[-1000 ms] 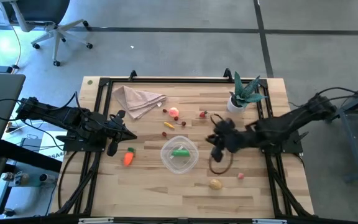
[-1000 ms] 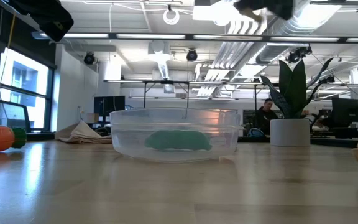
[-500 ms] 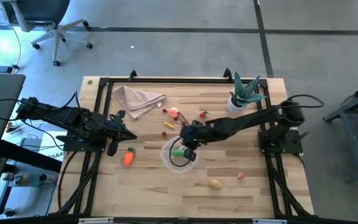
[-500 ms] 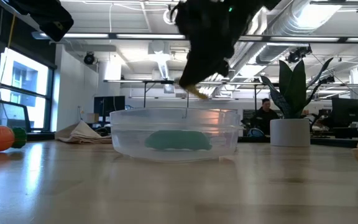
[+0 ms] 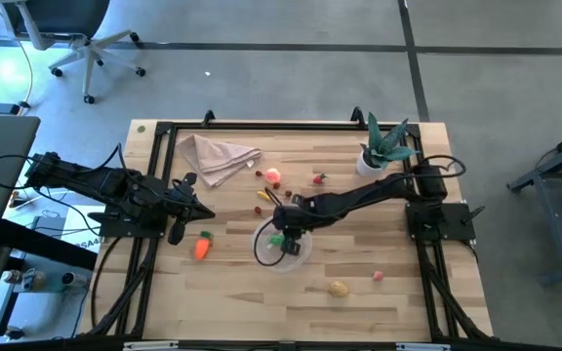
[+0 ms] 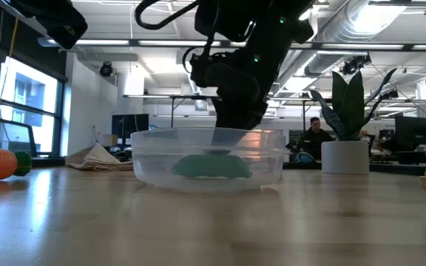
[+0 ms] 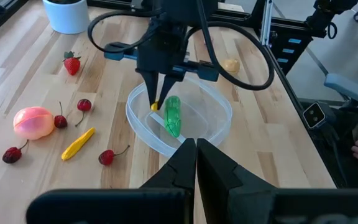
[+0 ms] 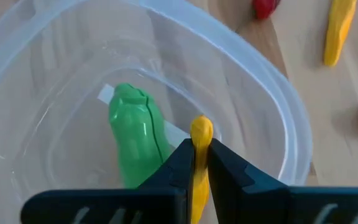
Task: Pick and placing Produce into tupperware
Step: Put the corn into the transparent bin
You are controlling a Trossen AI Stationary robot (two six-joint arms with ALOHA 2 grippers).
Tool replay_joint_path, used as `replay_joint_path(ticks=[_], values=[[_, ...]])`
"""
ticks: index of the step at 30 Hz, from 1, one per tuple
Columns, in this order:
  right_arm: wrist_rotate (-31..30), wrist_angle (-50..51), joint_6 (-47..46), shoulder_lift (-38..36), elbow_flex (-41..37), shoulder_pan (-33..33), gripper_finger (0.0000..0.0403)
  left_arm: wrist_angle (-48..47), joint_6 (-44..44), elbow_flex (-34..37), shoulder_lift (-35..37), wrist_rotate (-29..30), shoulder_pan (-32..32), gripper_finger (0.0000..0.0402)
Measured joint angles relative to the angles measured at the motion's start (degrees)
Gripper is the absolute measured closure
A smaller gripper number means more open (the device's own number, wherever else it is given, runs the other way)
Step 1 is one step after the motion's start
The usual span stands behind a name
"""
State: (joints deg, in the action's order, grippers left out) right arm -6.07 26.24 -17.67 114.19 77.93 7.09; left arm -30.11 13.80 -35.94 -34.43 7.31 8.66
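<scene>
Right wrist view: the right gripper [image 8: 197, 163], clamped on a yellow piece [image 8: 200, 134], hangs over the tupperware [image 8: 278, 134] beside the green pepper [image 8: 135, 142], apparently for release; left gripper [image 7: 196, 155] waits closed.

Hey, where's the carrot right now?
In the high view the carrot lies on the table's left half, just left of the tupperware and right beside the parked left end effector, well away from the napkin.

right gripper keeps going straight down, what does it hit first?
Likely the tupperware floor: the right gripper, shut on a yellow piece, points into it just beside the green pepper. Depth unclear.
</scene>
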Motion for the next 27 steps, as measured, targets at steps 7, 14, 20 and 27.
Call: replay_joint_path(ticks=[7,14,20,27], values=[[0.31,0.22,0.00,0.02,0.00,0.00,0.0378,0.00,-0.02,0.00,0.02,0.00,0.00,0.0396],[0.39,0.92,0.02,0.02,0.00,0.00,0.0379,0.00,-0.01,0.00,0.02,0.00,-0.01,0.0396],[0.41,0.90,0.17,0.02,0.00,0.00,0.0378,0.00,-0.02,0.00,0.00,0.00,-0.02,0.0396],[0.27,0.90,0.20,0.02,0.00,0.00,0.0377,0.00,-0.02,0.00,0.00,0.00,0.00,0.0396]])
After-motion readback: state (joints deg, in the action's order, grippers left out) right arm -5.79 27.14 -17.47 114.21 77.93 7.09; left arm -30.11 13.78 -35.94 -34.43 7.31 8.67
